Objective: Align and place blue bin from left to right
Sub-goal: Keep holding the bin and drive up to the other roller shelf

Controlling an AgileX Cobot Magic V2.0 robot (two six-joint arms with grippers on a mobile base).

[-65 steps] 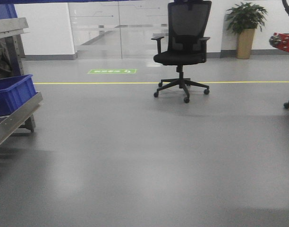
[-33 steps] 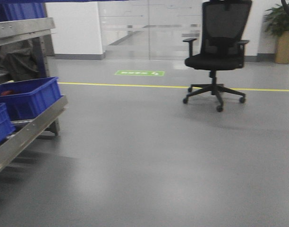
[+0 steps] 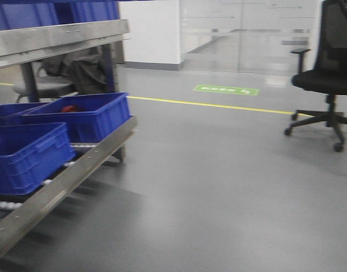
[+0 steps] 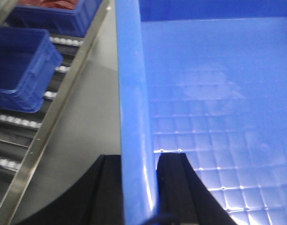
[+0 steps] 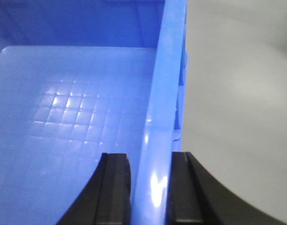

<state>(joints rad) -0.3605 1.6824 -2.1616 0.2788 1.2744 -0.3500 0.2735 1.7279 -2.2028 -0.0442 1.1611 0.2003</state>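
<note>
The left gripper [image 4: 139, 161] pinches the left wall of the empty blue plastic bin [image 4: 209, 93]. One black finger [image 4: 174, 183] sits inside and the other outside, narrowed to the wall's thickness. The right gripper [image 5: 150, 161] clamps the opposite wall likewise. The bin is held over the grey floor [image 5: 237, 93], beside the steel roller rack [image 4: 56, 105] carrying other blue crates [image 4: 21, 65].

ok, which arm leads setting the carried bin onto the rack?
Left, probably. The left gripper clamps the bin wall nearest the rack; the right gripper clamps the far wall, with only floor beyond. Both must move together.
</note>
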